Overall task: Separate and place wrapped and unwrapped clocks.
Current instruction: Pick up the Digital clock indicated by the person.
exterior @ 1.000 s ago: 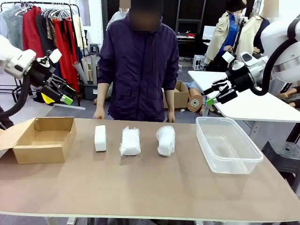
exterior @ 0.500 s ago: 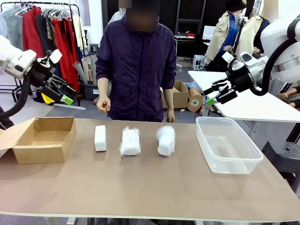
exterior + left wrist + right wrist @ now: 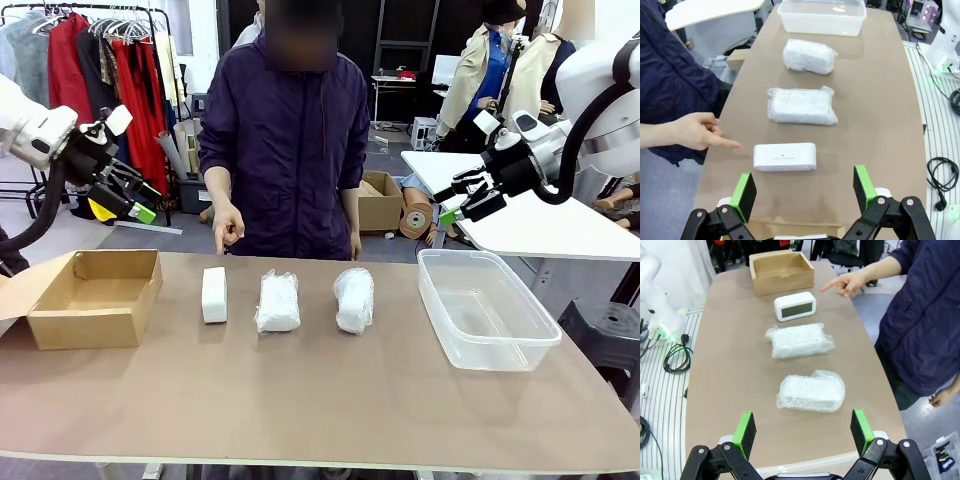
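Note:
Three clocks lie in a row across the table. The unwrapped clock (image 3: 214, 294) (image 3: 785, 157) (image 3: 794, 306) is a smooth white block at the left. Two wrapped clocks in crinkly wrap lie to its right, one in the middle (image 3: 278, 301) (image 3: 801, 105) (image 3: 799, 340) and one further right (image 3: 354, 299) (image 3: 810, 56) (image 3: 812, 391). The person's hand (image 3: 227, 228) (image 3: 695, 131) (image 3: 847, 284) points a finger at the unwrapped clock. My left gripper (image 3: 125, 196) (image 3: 804, 192) hangs open above the table's left end. My right gripper (image 3: 467, 200) (image 3: 802, 433) hangs open high at the right. Neither holds anything.
An open cardboard box (image 3: 88, 298) (image 3: 781, 271) sits at the table's left end. A clear plastic tub (image 3: 485, 308) (image 3: 821, 16) stands at the right end. The person stands at the far edge behind the clocks. The near half of the table is bare.
The person's hand has lifted from the table edge and now points down at the unwrapped clock. Both arms have stayed still.

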`<state>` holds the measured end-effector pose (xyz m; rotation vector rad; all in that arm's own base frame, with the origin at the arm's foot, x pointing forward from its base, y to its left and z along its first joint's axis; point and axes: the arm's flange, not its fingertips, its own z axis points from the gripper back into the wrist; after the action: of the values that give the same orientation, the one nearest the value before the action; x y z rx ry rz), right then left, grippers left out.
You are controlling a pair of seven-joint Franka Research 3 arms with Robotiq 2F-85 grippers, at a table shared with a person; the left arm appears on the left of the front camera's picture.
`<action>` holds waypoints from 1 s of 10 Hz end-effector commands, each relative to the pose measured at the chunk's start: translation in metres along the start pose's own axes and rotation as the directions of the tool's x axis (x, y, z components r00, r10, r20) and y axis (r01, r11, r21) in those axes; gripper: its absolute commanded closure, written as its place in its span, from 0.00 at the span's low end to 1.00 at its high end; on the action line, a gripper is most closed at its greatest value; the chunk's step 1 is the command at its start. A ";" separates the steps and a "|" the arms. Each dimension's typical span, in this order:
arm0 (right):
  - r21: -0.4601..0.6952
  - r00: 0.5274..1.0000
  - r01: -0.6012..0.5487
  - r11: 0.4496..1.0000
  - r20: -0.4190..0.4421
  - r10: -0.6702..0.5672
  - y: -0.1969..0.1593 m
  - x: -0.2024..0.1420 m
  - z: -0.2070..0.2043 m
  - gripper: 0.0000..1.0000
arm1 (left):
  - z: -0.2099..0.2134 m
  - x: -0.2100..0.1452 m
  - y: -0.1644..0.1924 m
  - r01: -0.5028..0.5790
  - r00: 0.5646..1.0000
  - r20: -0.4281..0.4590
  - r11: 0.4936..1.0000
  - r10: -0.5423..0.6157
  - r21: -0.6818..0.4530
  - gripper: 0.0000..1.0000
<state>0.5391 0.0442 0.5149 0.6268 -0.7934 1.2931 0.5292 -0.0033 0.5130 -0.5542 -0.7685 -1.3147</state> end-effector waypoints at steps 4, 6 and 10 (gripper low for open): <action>-0.001 1.000 -0.001 1.000 0.000 0.001 0.000 0.000 0.000 0.00 | 0.002 0.000 -0.003 -0.001 1.000 0.000 1.000 0.001 0.006 0.00; -0.001 1.000 -0.001 1.000 0.000 0.001 0.000 0.000 0.000 0.00 | 0.000 0.000 0.000 0.000 1.000 0.000 1.000 0.000 0.000 0.00; -0.001 1.000 -0.001 1.000 0.000 0.001 0.000 0.000 0.000 0.00 | -0.020 0.056 -0.024 -0.278 0.932 -0.203 0.952 0.299 0.128 0.00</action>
<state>0.5391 0.0443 0.5148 0.6270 -0.7932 1.2933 0.5251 -0.0430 0.5342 -0.4152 -0.6033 -1.1248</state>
